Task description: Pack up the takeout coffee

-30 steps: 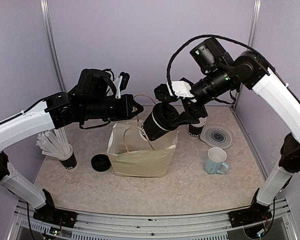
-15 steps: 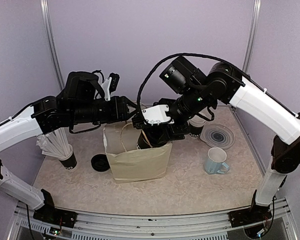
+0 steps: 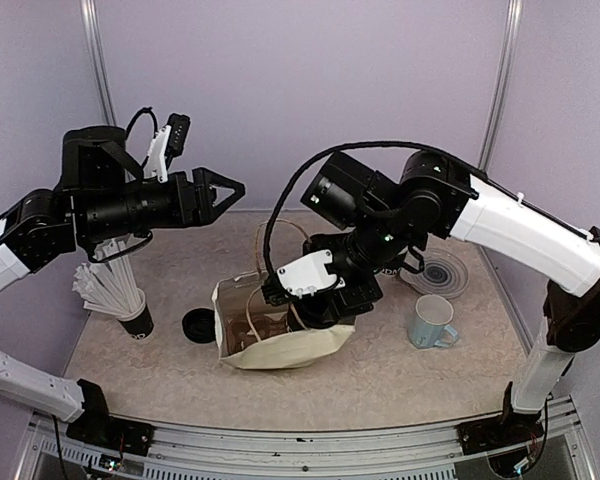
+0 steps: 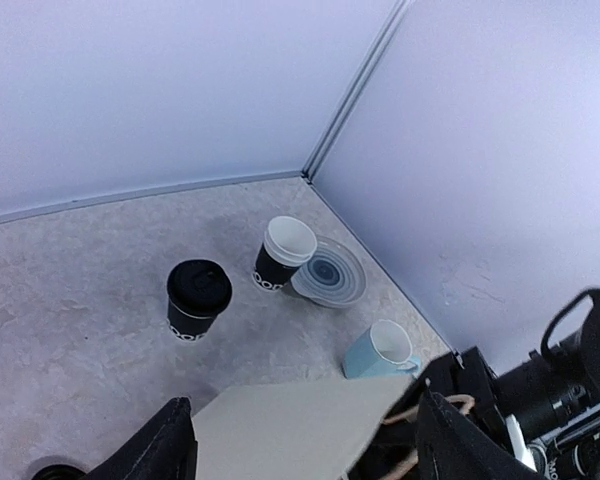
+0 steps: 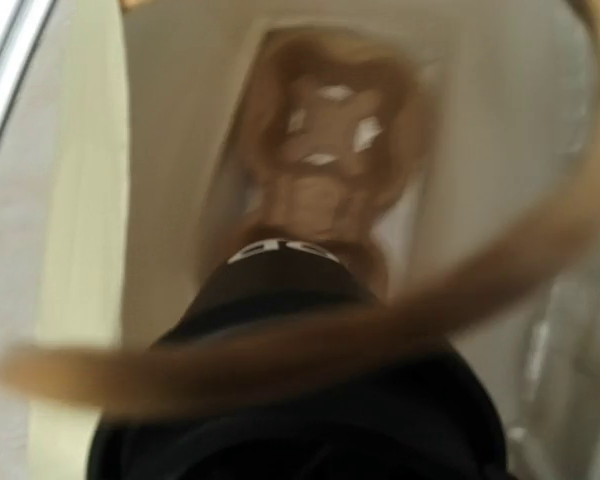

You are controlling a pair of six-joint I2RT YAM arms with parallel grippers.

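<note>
While the right gripper [image 3: 285,308] clasps a black paper cup [image 5: 280,300] inside the bag [image 3: 300,350], left gripper [image 3: 228,196] open and empty, it seems light, crushable: squeeze mid-wall gently.

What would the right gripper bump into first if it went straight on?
The brown cup carrier in the bag. The right gripper points into it, and its cup would touch there first, though depth is blurry.
</note>
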